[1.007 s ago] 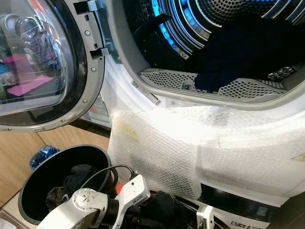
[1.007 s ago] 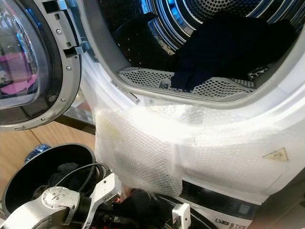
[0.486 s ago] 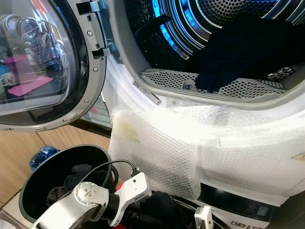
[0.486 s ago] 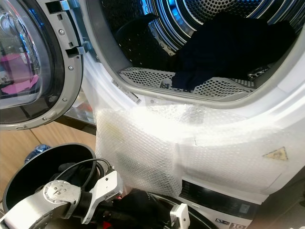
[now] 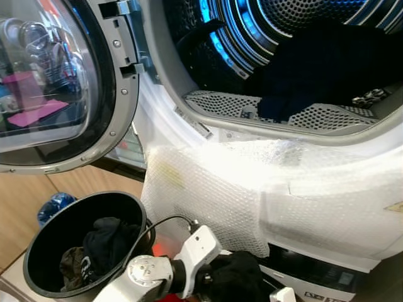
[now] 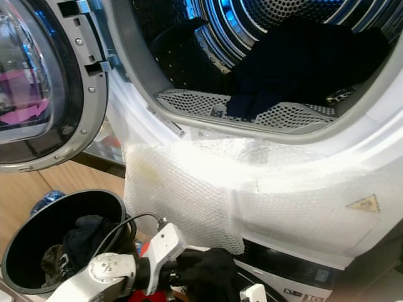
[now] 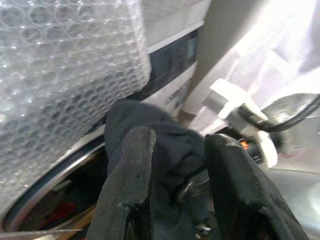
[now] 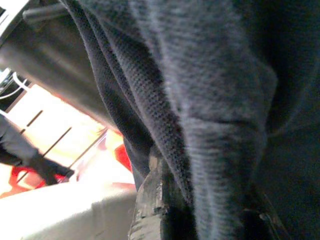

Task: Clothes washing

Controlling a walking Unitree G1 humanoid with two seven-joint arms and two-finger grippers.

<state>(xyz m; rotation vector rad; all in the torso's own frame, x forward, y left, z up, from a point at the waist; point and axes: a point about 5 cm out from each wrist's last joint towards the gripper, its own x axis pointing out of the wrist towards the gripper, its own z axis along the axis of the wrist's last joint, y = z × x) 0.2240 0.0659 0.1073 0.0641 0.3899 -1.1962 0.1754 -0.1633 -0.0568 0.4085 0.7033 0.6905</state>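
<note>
the left gripper (image 7: 175, 165) is open around a dark cloth (image 7: 165, 145) just under the bubble wrap (image 5: 208, 195), beside the black bucket (image 5: 38, 251).

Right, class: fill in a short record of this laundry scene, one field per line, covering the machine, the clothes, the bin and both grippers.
Machine: washing machine, door swung open to the robot's left, bubble wrap draped over its front.
Drum: dark clothes already lying inside.
Bin: black bin at lower left, holding more dark clothes.
Left gripper: below the bubble wrap, open around a dark garment.
Right gripper: pressed into dark fabric; finger state unclear.
</note>
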